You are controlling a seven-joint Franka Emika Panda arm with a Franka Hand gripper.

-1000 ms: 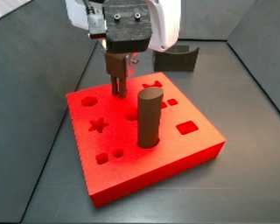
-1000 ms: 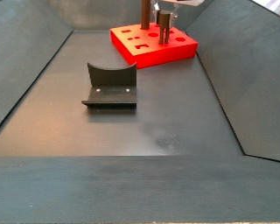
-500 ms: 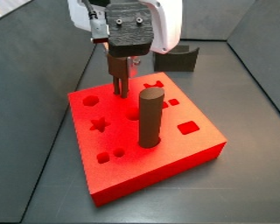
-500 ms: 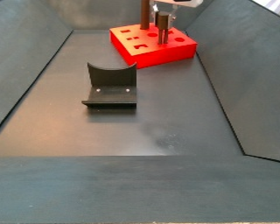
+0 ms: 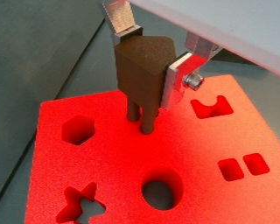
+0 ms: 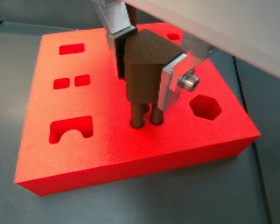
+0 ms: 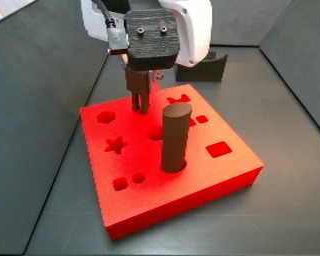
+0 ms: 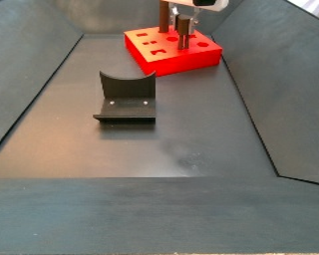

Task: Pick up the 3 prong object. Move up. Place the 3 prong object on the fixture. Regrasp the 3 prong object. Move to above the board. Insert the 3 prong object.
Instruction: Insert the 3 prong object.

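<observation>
The gripper (image 5: 152, 63) is clamped on the 3 prong object (image 5: 143, 72), holding it upright directly over the board (image 5: 119, 188), prongs pointing straight down. The prong tips meet the red surface at their holes in both wrist views (depth of entry cannot be told). Judged, only straight downward travel remains, along the piece's vertical long axis.

The small dark brown 3 prong object (image 5: 143, 74) stands upright, clamped between the silver fingers of the gripper (image 6: 143, 72), its prongs reaching down into the big red square board (image 7: 203, 175) near the hexagonal hole. The dark grey notched fixture (image 8: 125, 98) sits on the floor, well apart from the board.
</observation>
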